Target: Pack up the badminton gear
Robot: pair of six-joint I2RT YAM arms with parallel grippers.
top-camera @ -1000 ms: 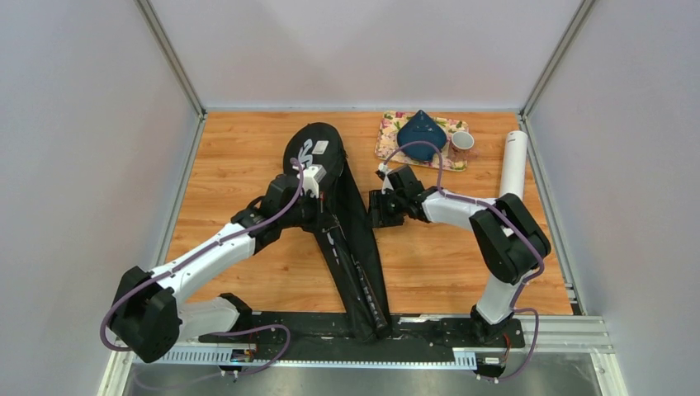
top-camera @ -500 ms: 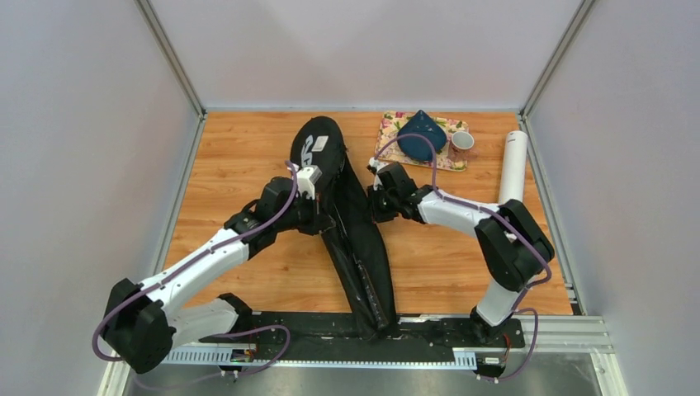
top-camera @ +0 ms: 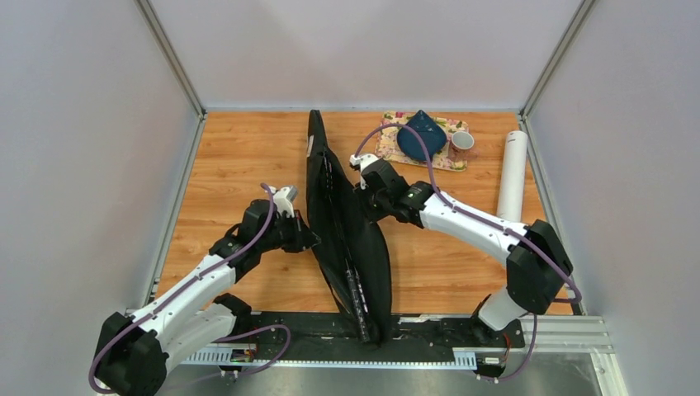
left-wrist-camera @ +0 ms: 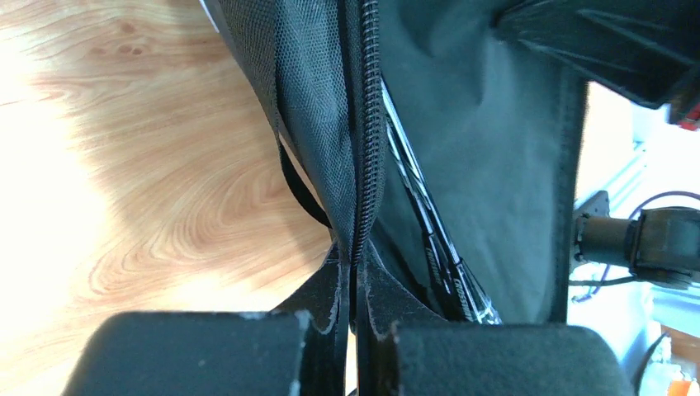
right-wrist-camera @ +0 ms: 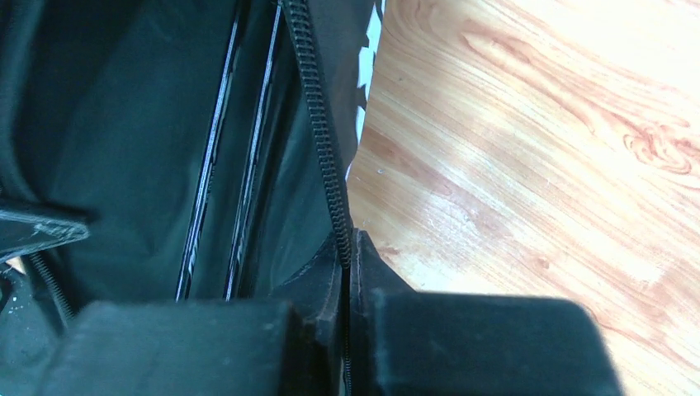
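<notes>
Left gripper (left-wrist-camera: pixel 353 326): fingers (left-wrist-camera: pixel 318 309) are pressing together on one zipper tape (left-wrist-camera: pixel 365 140) of the cover. Right gripper (right-wrist-camera: pixel 347 289): pads are pinching the opposite zipper edge (right-wrist-camera: pixel 320 148).

Between the two, the black racket cover (top-camera: pixel 342 227) is being held up on edge with its mouth gaping. It is running from the near rail toward the far middle of the wooden table (top-camera: pixel 231 157). Two racket shafts (right-wrist-camera: pixel 223 148) are showing inside.

Judging: the fabric is soft, limp and light, and the rackets are lending it its only stiffness. The stitched zipper hem is looking like the surest hold; a loose panel would likely fold or slip.

White tube (top-camera: pixel 513 169) is lying well apart, at the right.
</notes>
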